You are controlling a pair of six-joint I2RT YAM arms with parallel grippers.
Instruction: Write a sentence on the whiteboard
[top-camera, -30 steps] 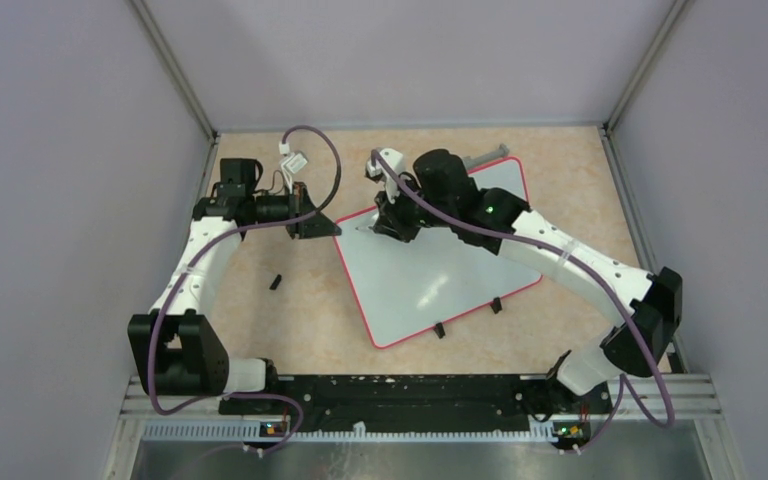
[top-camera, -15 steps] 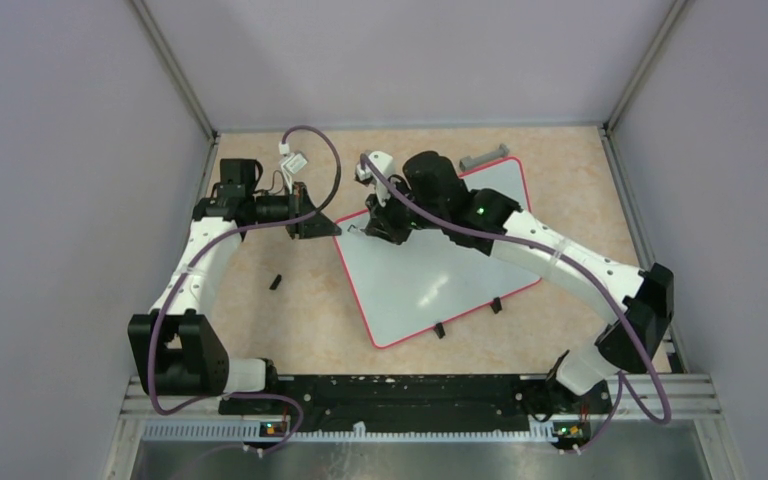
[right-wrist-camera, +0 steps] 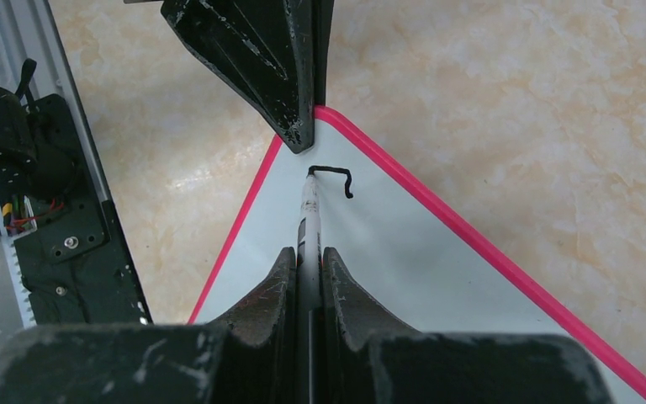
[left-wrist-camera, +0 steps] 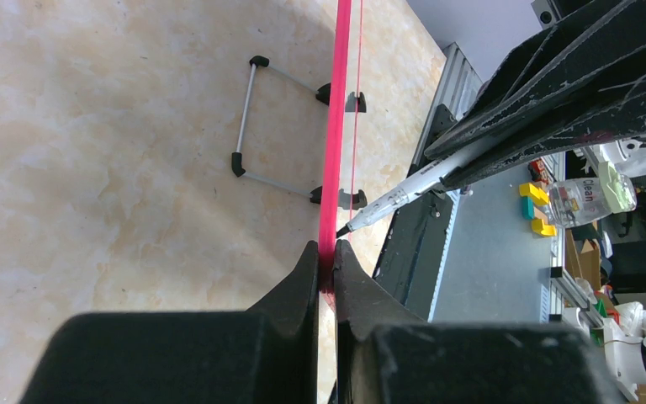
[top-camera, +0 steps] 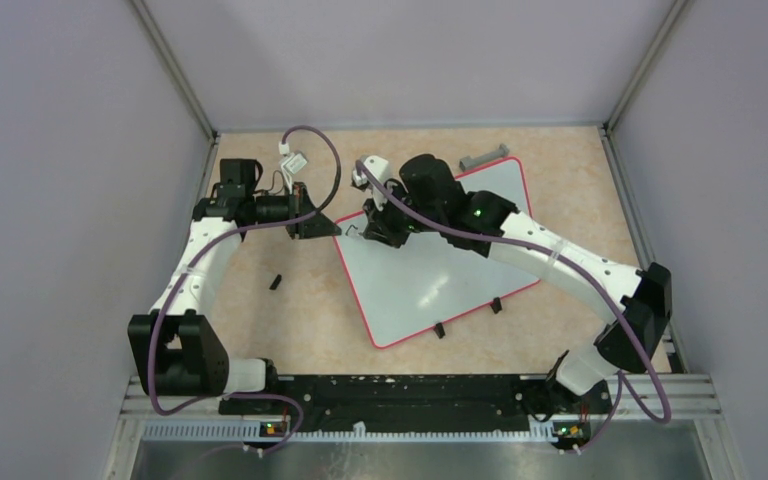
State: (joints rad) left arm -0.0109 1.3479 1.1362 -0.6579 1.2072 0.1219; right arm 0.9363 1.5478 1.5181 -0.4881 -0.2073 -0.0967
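Top view: whiteboard (top-camera: 430, 275) is tilted up off the table (top-camera: 290, 320), rotated so one corner points at the left arm. Two black clips (top-camera: 440, 330) sit on its near long edge. Left gripper (top-camera: 320, 227) is at that left corner, jaws closed down on the rim. Right gripper (top-camera: 365, 228) is just beside it, over the same corner, tilted down onto the board. Can't make out any lettering from up here. A small black piece (top-camera: 275, 282) lies on the table off the board's left edge, and a grey bar (top-camera: 484, 157) lies past the far corner.

Left wrist: board is seen edge-on as a pink line. The left gripper (left-wrist-camera: 326, 265) is nearly fully closed, pinching the pink rim (left-wrist-camera: 336, 126) between its tips. The marker (left-wrist-camera: 404, 192) comes in from the right with its tip down on the board face, just beside the pinch point. It is carried by the right gripper (left-wrist-camera: 505, 139). A wire stand (left-wrist-camera: 244, 118) lies out to the side of the rim.

Right wrist: right gripper (right-wrist-camera: 307, 257) is clamped tight on the marker (right-wrist-camera: 309, 215), which pokes out past the fingertips. The tip is touching the board (right-wrist-camera: 404, 278) close to the corner. Sentence (right-wrist-camera: 336, 173) is only a short hooked black stroke so far, starting right at the tip. The left gripper (right-wrist-camera: 301, 139) holds the corner just beyond it.
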